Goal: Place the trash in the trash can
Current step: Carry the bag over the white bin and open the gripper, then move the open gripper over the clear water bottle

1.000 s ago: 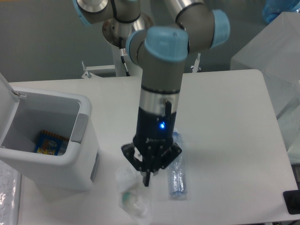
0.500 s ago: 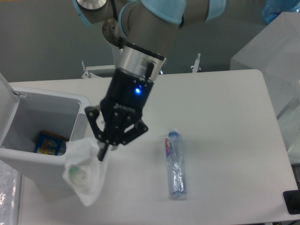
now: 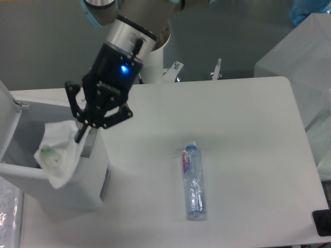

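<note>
Two pieces of trash are showing, and we are gripping one of them. Our gripper [image 3: 81,135] is pinching the crumpled wrapper [image 3: 58,154] by its upper right edge, fingers closed tight on the plastic, and the wrapper is hanging from them over the open mouth of the trash can [image 3: 77,190]. The wrapper is looking like a loose, translucent white bag, wrinkled and drooping to a point at the bottom, with a small green patch showing through on its left side. Its lower part is lying in front of the can's near rim as the camera sees it, so we cannot tell whether it is touching that rim or hanging clear of it.

The trash can is sitting at the left edge of the white table [image 3: 248,134]; it is a white boxy bin with a grey panel [image 3: 91,142] on its right rim, just beside our fingers, and its white lid [image 3: 9,116] is standing open at the far left.

The bottle [image 3: 192,181] is lying flat on the table, well apart from the can. It is clear and crushed, with a pink-red label near its capped end, which is pointing away from the camera.
</note>
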Tool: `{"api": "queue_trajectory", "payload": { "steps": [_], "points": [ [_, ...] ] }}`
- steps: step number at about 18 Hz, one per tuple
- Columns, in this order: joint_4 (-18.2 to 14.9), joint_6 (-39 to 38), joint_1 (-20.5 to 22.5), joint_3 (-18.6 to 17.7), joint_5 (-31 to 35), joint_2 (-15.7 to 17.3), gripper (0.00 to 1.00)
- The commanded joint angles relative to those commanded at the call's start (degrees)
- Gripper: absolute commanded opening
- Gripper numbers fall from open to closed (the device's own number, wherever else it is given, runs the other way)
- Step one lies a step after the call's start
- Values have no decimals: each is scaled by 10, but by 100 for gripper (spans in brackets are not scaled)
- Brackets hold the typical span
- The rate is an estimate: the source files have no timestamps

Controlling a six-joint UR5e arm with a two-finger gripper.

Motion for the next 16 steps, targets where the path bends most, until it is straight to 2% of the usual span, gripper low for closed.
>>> {"api": "queue_trajectory", "payload": {
  "steps": [5,6,7,8,9,13,16],
  "points": [
    [0,16,-13,-23,1,0,6],
    [1,17,-14,-24,1,0,14],
    [1,19,-15,-25,1,-2,30],
    [2,26,-17,-25,2,-3,57],
    [1,36,-17,-23,2,-4,69],
    [1,35,-17,-22,3,-5,78],
    [1,36,-17,-19,4,-5,91]
  ]
}}
